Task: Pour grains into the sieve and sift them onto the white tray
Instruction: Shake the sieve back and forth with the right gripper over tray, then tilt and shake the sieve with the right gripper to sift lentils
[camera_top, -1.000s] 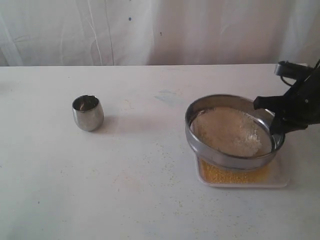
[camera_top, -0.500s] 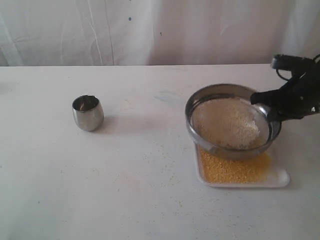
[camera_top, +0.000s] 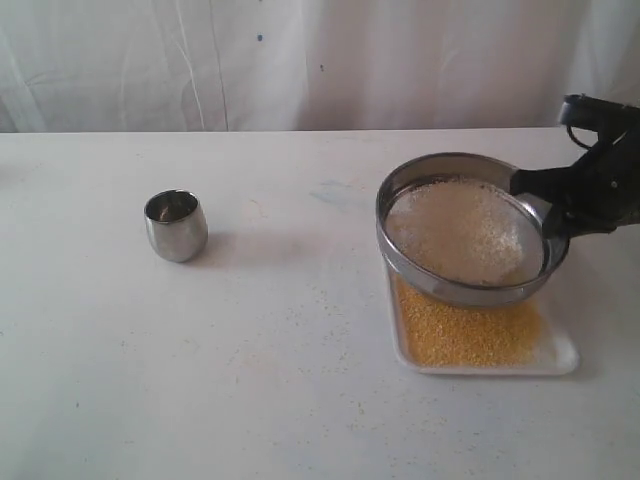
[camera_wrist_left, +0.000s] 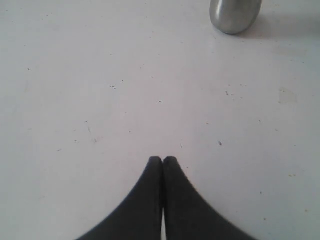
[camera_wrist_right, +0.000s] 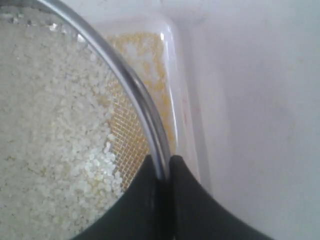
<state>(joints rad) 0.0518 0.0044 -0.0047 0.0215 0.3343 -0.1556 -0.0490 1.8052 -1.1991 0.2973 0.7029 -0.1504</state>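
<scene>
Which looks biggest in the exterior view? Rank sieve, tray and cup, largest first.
1. The sieve and the tray: about alike. The sieve hides part of the tray, so I won't rank them.
2. The cup: plainly smallest.

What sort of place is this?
Probably a lab test bench, not a kitchen: plain white table, white curtain as backdrop, and a steel cup, sieve and tray staged on it.
</scene>
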